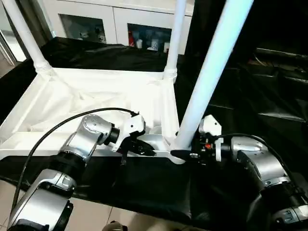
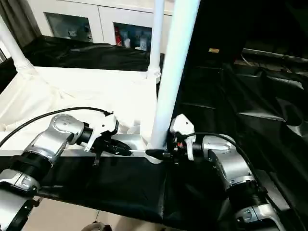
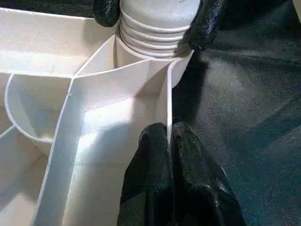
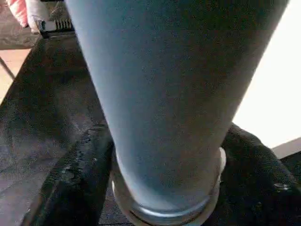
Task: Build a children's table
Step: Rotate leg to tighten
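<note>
The children's table top lies upside down on a black cloth, ribs facing up. Two white legs stand in its far corner sockets. A third leg rises tilted from the near right corner socket. My right gripper is shut on this leg's ribbed base, one finger on each side. My left gripper is shut on the thin side wall of the top, just beside that corner.
The black cloth covers the work table and drapes to the right. White cabinets with glass doors stand behind. A black cable loops over my left forearm. The table's front edge lies just below my grippers.
</note>
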